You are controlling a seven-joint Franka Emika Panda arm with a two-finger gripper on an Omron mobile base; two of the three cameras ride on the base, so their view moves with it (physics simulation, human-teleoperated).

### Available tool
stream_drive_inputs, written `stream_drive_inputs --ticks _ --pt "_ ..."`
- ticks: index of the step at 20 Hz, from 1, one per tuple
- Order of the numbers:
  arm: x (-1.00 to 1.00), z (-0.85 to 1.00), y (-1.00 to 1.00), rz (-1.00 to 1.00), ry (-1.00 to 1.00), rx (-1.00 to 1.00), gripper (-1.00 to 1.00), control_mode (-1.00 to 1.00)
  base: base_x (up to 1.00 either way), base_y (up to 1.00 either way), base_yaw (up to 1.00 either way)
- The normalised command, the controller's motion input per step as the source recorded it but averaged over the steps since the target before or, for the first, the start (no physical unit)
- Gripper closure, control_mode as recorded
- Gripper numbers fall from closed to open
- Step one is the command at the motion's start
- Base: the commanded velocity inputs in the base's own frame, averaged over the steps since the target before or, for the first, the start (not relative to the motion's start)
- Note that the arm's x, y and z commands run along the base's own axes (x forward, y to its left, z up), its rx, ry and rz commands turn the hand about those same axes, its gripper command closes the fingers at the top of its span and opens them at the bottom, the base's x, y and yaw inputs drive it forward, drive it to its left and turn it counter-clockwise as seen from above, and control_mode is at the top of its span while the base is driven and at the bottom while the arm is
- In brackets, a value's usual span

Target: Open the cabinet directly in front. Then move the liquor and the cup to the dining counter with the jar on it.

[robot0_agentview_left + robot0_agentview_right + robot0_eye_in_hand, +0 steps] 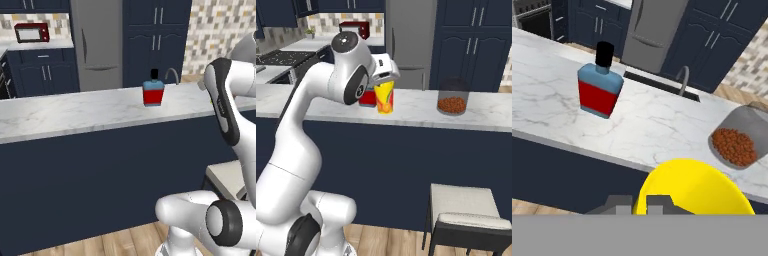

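My gripper is shut on the rim of the yellow cup, holding it upright in the air in front of the dining counter. In the hand view the cup sits just beyond my gripper. The liquor, red below, light blue above with a black cap, stands upright on the marble dining counter. From the hand, the liquor is left of the cup. The jar with brown contents stands on the same top, right of the cup. The cabinet is out of view.
A stool with a pale seat stands before the counter's navy base at right. Beyond the counter are a sink faucet, a steel fridge and tall navy cabinets. A red microwave sits on the far worktop.
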Motion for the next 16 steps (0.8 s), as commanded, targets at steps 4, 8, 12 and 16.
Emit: stream_drive_inputs --ticks 4,8,12,16 --pt "0.24 0.0 0.0 0.05 0.0 0.0 1.0 -1.0 0.0 0.0 0.0" --pt "0.33 0.0 -0.01 0.04 0.0 0.0 1.0 -1.0 0.0 0.0 0.0" --pt "0.34 -0.09 0.0 0.03 0.0 0.0 1.0 -1.0 0.0 0.0 0.0" --pt "0.39 -0.13 0.0 0.03 0.0 0.0 1.0 -1.0 0.0 0.0 0.0"
